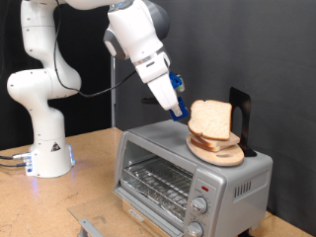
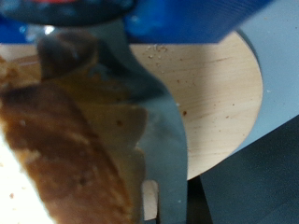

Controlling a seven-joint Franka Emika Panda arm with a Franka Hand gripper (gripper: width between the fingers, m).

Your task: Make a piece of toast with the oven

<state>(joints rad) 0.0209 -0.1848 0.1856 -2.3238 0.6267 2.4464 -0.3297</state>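
The silver oven stands on the table at the exterior view's lower right, its wire rack showing through the open door. A round wooden plate lies on its top. The piece of toast is tilted up on edge just above the plate. My gripper is at the toast's left edge, shut on a spatula. In the wrist view the browned toast fills one side beside the grey spatula blade, with the plate underneath.
A black upright object stands on the oven behind the plate. Two round knobs sit on the oven's front. The grey handle of the oven's open door shows over the wooden table at the exterior view's bottom. The robot base is at the left.
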